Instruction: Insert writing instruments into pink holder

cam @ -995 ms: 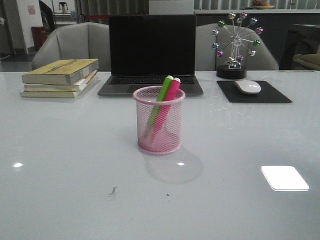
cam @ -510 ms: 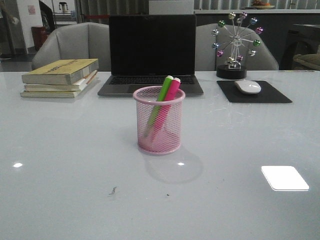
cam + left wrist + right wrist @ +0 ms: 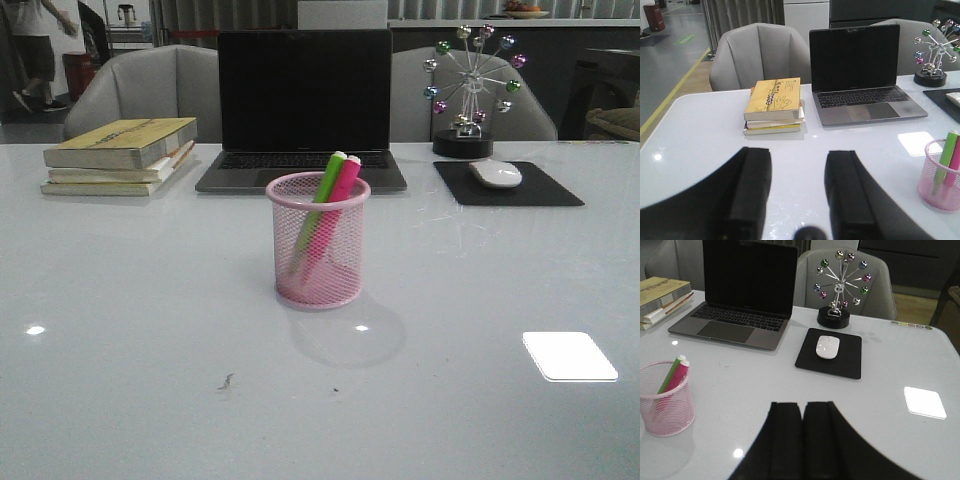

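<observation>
The pink wire-mesh holder stands upright at the middle of the table, in front of the laptop. A green marker and a hot pink marker lean inside it, caps up and tilted to the right. The holder also shows in the left wrist view, and the holder in the right wrist view. My left gripper hangs open over bare table, empty. My right gripper is shut with nothing in it. Neither gripper shows in the front view.
A dark laptop sits behind the holder. A stack of books lies at the back left. A white mouse rests on a black pad at the back right, with a ball ornament behind it. Grey chairs stand beyond the table.
The holder and both markers have not moved. Only a person far in the background at the upper left has come into view.
</observation>
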Robot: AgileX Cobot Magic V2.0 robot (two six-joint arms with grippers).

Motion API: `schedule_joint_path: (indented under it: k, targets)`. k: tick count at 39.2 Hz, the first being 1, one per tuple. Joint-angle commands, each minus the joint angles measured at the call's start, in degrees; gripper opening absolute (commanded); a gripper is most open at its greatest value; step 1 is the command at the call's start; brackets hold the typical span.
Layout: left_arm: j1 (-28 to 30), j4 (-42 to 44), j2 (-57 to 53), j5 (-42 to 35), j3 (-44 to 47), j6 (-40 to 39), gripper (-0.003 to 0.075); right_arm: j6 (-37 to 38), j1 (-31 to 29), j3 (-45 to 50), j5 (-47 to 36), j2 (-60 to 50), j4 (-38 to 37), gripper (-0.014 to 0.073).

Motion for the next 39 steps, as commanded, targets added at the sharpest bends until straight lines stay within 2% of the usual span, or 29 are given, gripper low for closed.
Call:
schedule_joint_path:
  k: [1,9,17,24,39]
  targets:
    - [0.1,-0.3,0.3,-4.7,-1.6,-0.2,0.034,-0.4,0.1,3.3,-8.6,-3.2,-0.5,0.0059]
    - [0.1,-0.3,0.3,-4.7,-1.6,-0.2,0.034,-0.4,0.1,15.0,-11.5,-10.8,-0.5,0.0059]
    - [0.1,-0.3,0.3,-4.7,-1.6,-0.2,0.034,-0.4,-2.6,23.4,-12.7,-19.3,-0.5,0.0059]
    - [0.1,-0.3,0.3,-4.7,-1.6,-0.2,0.034,-0.4,-2.6,27.9,-12.3,-27.2,-0.5,0.0059]
    - [0.1,-0.3,0.3,-4.7,-1.6,-0.2,0.0322,-0.4,-2.6,29.7,-8.6,-27.2,-0.5,0.0059]
